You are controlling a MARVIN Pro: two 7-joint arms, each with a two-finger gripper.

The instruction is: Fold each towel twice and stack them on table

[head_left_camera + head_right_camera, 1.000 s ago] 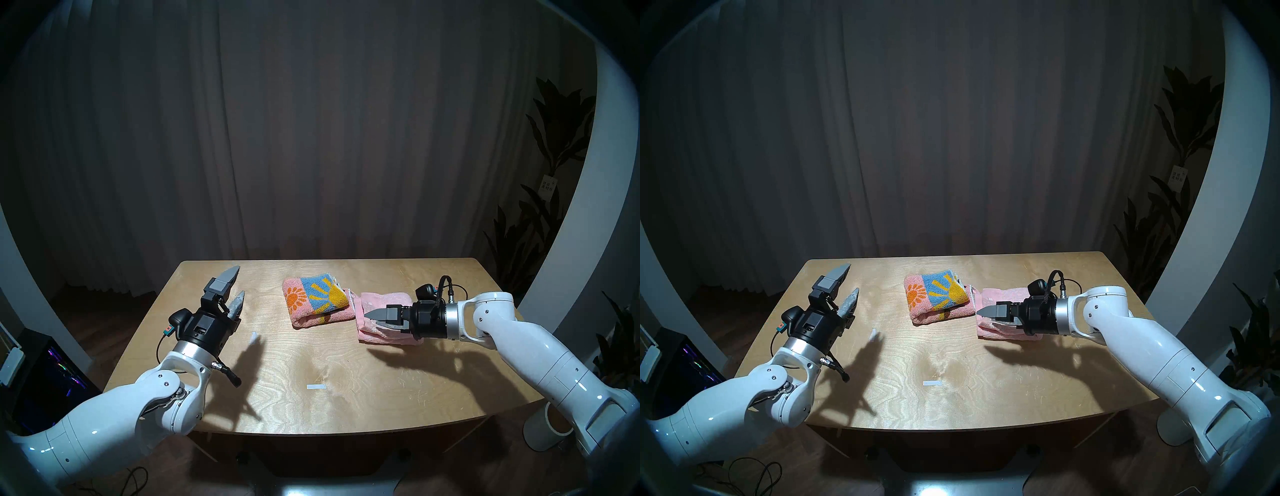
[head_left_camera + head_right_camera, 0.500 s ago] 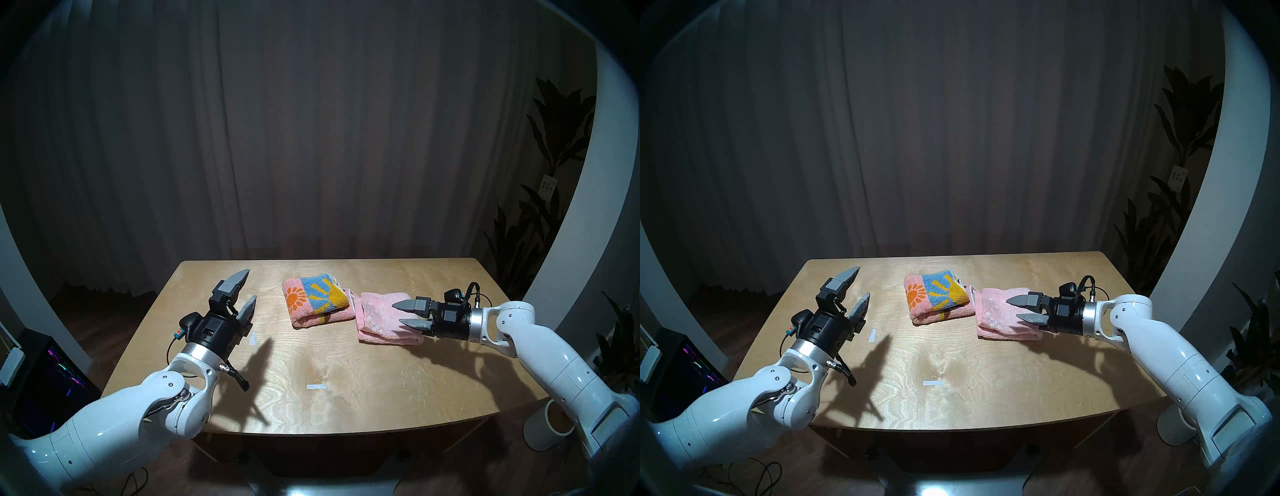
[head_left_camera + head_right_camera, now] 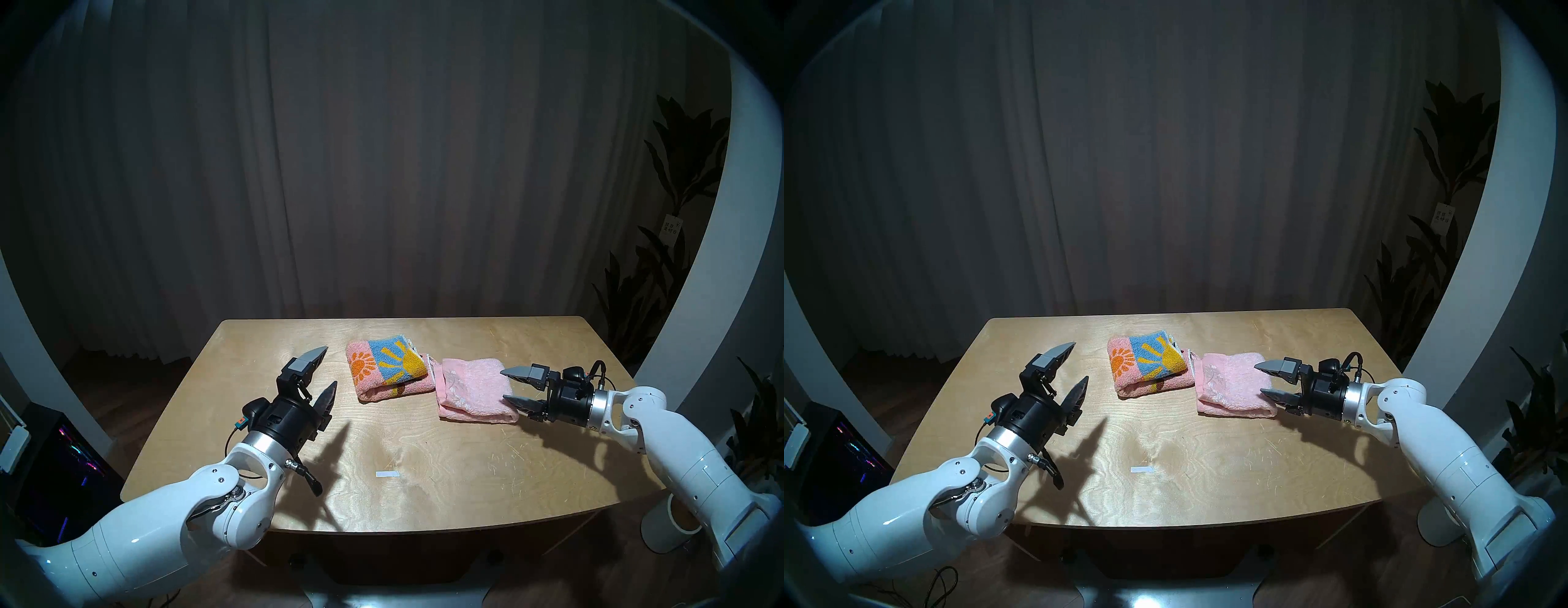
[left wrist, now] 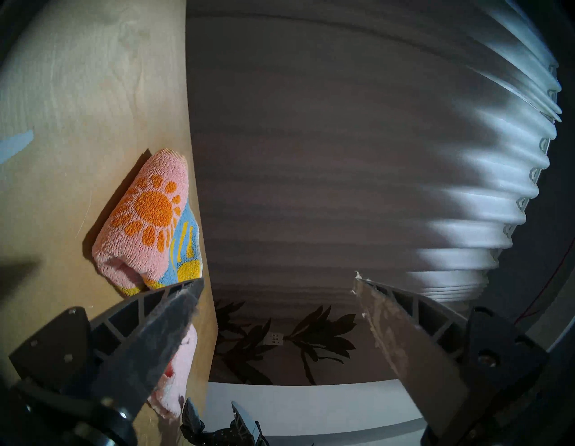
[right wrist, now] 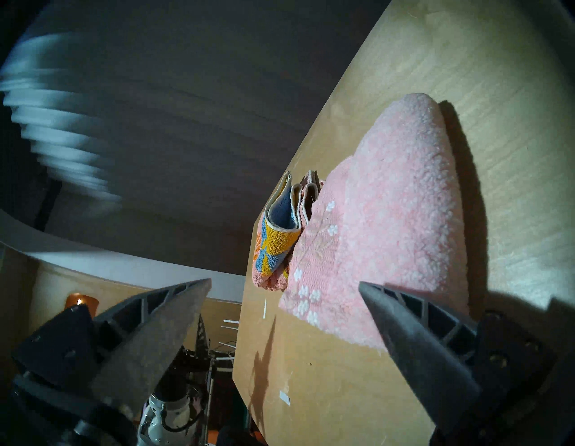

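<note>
- The left gripper (image 3: 326,370) hovers over the desk (image 3: 424,479), its fingers spread and empty, pointed toward the sunflower towel (image 3: 388,367), likely readying to lift it for stacking.
- That sunflower towel lies folded mid-desk, its open edges touching the pink towel (image 3: 473,388) beside it.
- The pink towel also looks folded; the 2 are side by side, not yet stacked.
- The right gripper (image 3: 509,385) sits at the pink towel's right end, fingers parted and holding nothing.
</note>
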